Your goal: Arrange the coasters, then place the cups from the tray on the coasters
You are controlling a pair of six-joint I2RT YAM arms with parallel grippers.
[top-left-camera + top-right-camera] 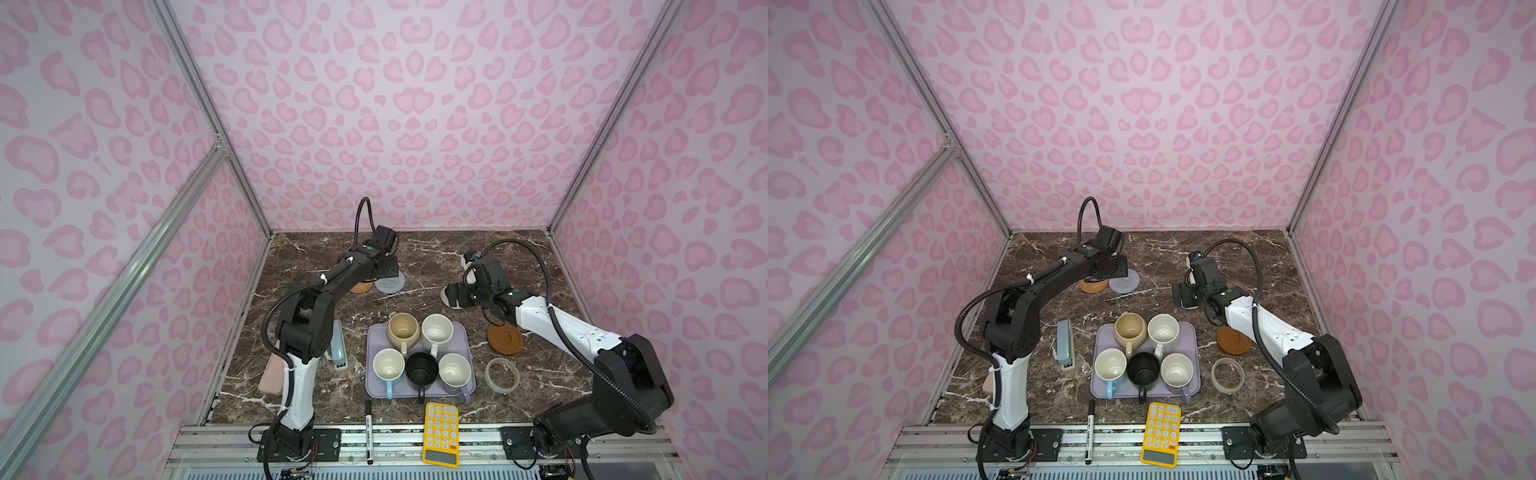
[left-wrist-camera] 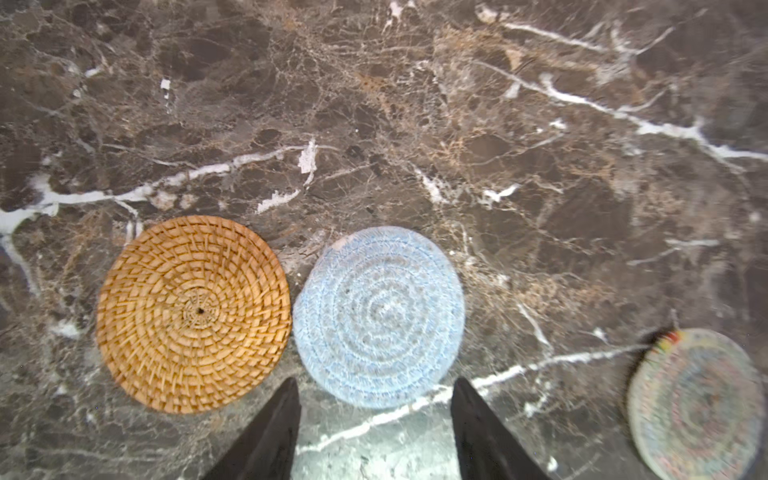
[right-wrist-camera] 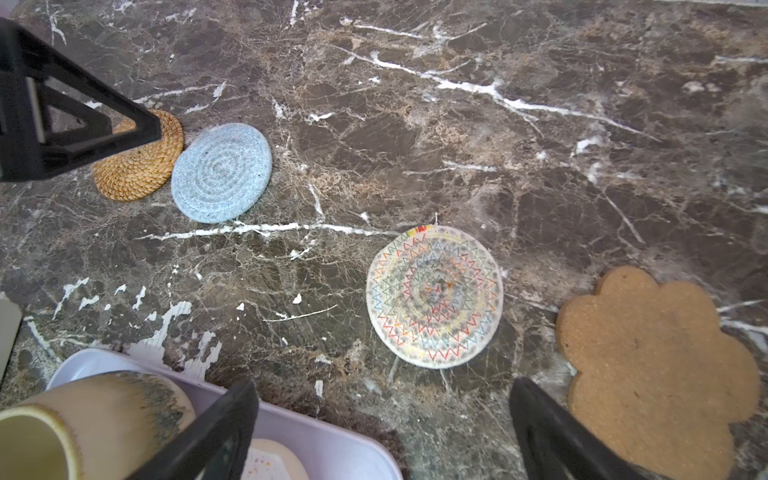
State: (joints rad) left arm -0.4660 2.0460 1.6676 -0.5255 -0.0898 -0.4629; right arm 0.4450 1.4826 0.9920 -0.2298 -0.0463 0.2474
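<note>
The woven orange-tan coaster (image 2: 193, 313) and the grey-blue coaster (image 2: 379, 316) lie side by side at the back left of the table. My left gripper (image 2: 376, 380) hovers open at the grey-blue one's edge, holding nothing. A cream coaster (image 3: 434, 297) with coloured zigzags and a brown flower-shaped coaster (image 3: 658, 365) lie flat further right. My right gripper (image 3: 384, 384) is open and empty above the cream coaster. An amber-brown disc (image 1: 505, 338) sits right of the lavender tray (image 1: 374, 390). On the tray stand several cups, among them beige (image 1: 402, 330), white speckled (image 1: 437, 331) and black (image 1: 422, 372).
A translucent tape ring (image 1: 502, 375) lies right of the tray. A yellow calculator (image 1: 441, 432) and a black marker (image 1: 368, 432) sit at the front edge. A pale blue stapler (image 1: 338, 345) and a pink case (image 1: 272, 374) lie by the left arm. Pink walls enclose the table.
</note>
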